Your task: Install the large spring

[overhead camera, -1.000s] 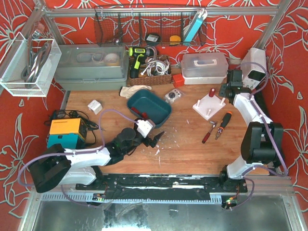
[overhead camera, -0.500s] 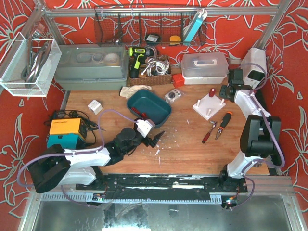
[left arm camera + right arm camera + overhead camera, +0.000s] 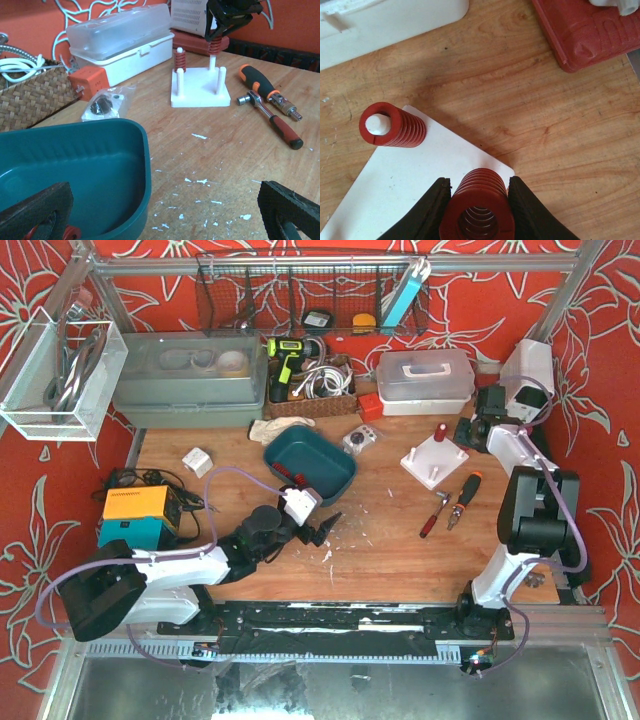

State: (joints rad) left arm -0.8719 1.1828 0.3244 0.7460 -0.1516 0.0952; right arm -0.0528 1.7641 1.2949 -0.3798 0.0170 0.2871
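Matt red spring (image 3: 476, 212) between matt black pads (image 3: 427, 212) — smooth white plastic base (image 3: 395, 185), grained wooden table (image 3: 520, 100).

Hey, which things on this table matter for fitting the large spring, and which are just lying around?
For the job: large spring, gripped by the right hand; white peg base; smaller spring already on its peg.
Lying about: ratchet; screwdriver; teal tray; clear lidded box; wicker basket.

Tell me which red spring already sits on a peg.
The smaller spring, with a white peg showing through its middle; the larger spring is clamped in the right gripper.
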